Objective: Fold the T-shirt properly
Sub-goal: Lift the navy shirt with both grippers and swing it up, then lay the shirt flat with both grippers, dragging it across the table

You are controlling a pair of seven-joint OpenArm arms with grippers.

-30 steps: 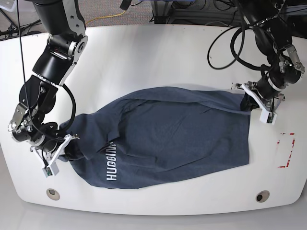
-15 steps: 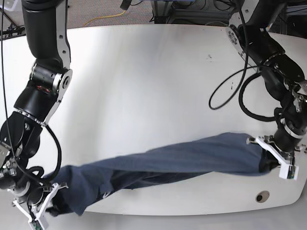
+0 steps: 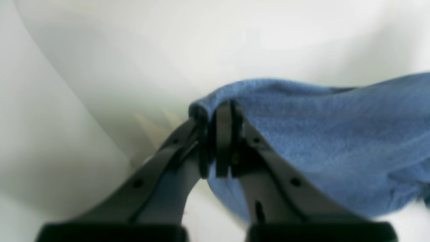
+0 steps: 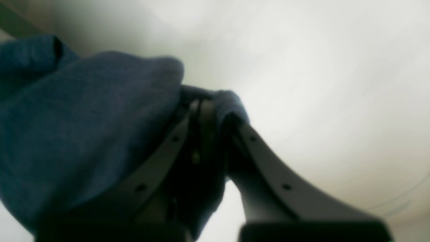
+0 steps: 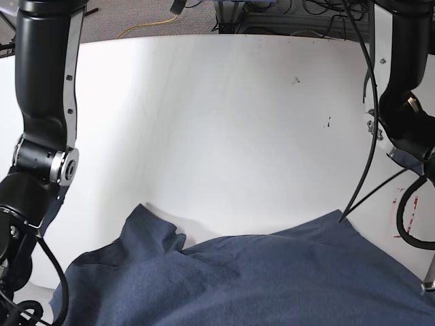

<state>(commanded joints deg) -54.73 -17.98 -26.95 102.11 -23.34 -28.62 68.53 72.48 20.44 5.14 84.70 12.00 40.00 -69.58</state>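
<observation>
In the base view, the right arm descends along the left edge with its lower joints bent toward the bottom corner. The left arm stands at the right edge. Neither gripper is visible in this view.

The T-shirt fills the lower part of the base view, raised in front of the white table. No lettering is readable.

Right gripper: jaws fully closed, pinching a bunched fold of the fabric. Left gripper: jaws fully closed on a rolled edge of the fabric.
</observation>
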